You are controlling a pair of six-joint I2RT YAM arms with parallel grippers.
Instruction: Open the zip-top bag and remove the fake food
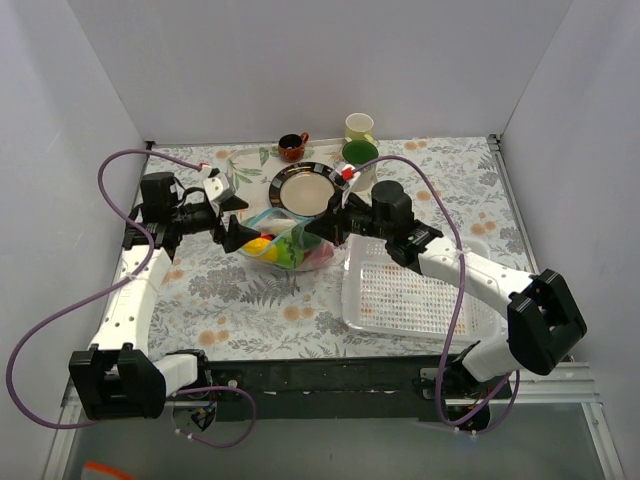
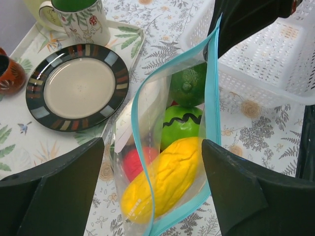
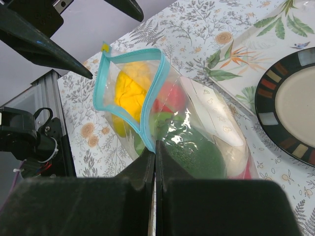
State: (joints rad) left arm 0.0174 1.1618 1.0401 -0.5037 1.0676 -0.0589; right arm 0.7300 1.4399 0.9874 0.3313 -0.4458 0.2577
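Step in hand: opening; bag (image 2: 147, 118) mouth parted, food (image 2: 167, 177) inside.
Right gripper (image 3: 155, 147) pinches one lip; left gripper (image 2: 152, 147) is spread, a finger either side of the bag, at its left end. Judged next: left takes the free lip, pulls wider.

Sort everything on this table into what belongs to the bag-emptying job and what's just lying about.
Job: zip-top bag, its mouth open; fake food inside it, yellow, green and red pieces; right gripper, jaws shut on the bag.
Lying about: striped-rim plate; green-lined mug; small brown cup; cream cup; white perforated basket; leaf-print tray.
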